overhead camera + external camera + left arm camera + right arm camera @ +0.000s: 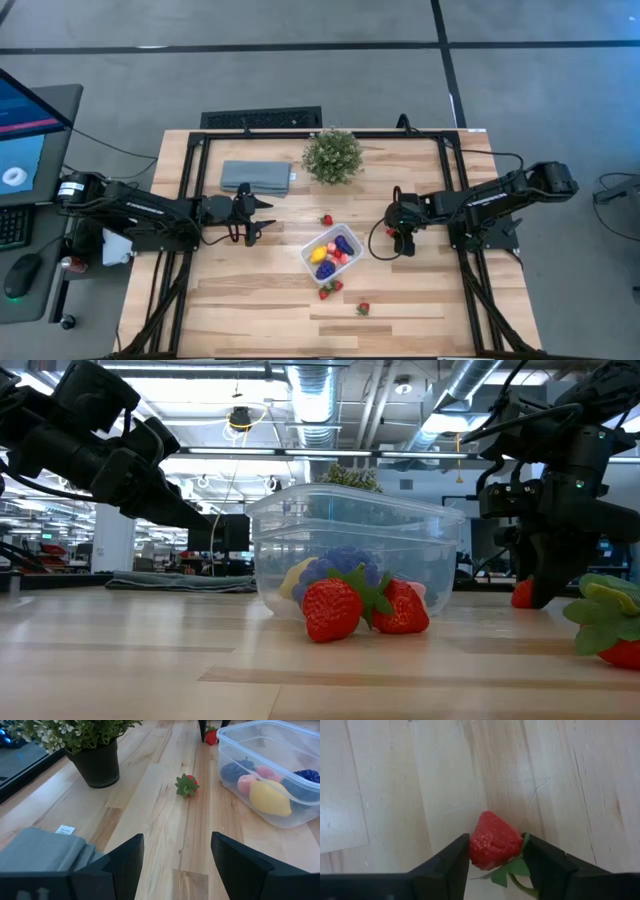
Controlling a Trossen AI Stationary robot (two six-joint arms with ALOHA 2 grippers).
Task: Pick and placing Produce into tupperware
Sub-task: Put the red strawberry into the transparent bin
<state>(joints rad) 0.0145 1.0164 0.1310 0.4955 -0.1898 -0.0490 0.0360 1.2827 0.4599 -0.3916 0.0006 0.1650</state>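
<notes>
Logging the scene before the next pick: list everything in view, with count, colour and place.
tupperware: one, clear, middle of the table
yellow piece: one, yellow, inside the tupperware
purple pieces: two, dark purple, inside the tupperware
pink pieces: at least three, pink-red, inside the tupperware
loose strawberries: four, red; one between plant and tupperware, two against its near side, one nearer the front edge
gripped strawberry: one, red, right of the tupperware
potted plant: one, green, far middle
cloth: one, grey-blue, folded, left of the plant
table: one, light wood
left gripper: fingers apart, empty, near the cloth
right gripper: fingers touching both sides of the gripped strawberry
</notes>
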